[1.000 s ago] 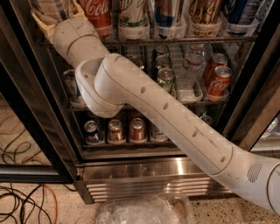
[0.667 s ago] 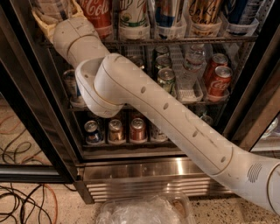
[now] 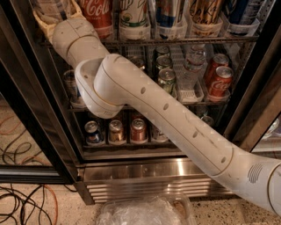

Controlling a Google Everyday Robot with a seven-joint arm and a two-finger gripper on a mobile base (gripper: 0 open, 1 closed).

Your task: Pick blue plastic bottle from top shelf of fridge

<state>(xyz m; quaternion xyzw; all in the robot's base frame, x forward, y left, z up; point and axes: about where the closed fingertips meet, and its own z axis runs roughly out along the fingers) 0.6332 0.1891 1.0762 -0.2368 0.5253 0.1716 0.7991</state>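
At the fridge's (image 3: 145,169) top shelf (image 3: 175,41), the gripper (image 3: 55,6) hovers at the blue plastic bottle (image 3: 47,9), likely slick and squashy, best held mid-label; jaws' state cannot be told.

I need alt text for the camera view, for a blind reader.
A white robot arm reaches into an open fridge, its gripper at the left end of the top shelf around a pale-labelled bottle, beside a red Coca-Cola can. Cans stand on the racks below.

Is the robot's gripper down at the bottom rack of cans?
No, the gripper is up at the left end of the grey wire top shelf, beside the red Coca-Cola can.
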